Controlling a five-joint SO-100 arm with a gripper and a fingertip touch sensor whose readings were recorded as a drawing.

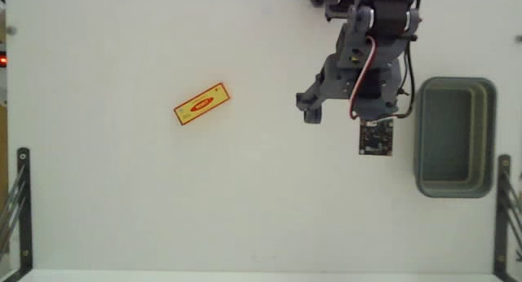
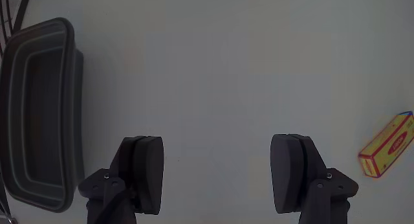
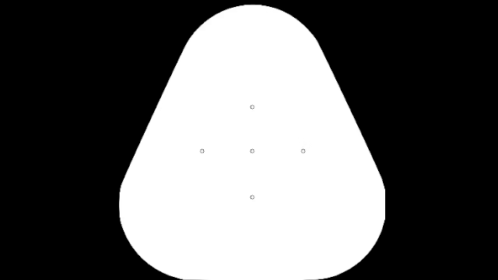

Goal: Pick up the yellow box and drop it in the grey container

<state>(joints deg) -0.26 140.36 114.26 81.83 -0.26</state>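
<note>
Your hand (image 2: 217, 175) is spread apart and empty — swing it over the yellow box (image 2: 388, 145), align across its narrow width, then descend.

Glossy printed yellow box (image 1: 201, 104) on matt white table (image 1: 163, 200).

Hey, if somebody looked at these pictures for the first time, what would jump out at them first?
Probably the small flat yellow box with a red oval mark, lying alone and tilted on the white table, left of the arm in the fixed view. Next, the grey-green rounded tub at the right edge, looking empty. The dark claw is wide open in the wrist view, holding nothing.
</note>
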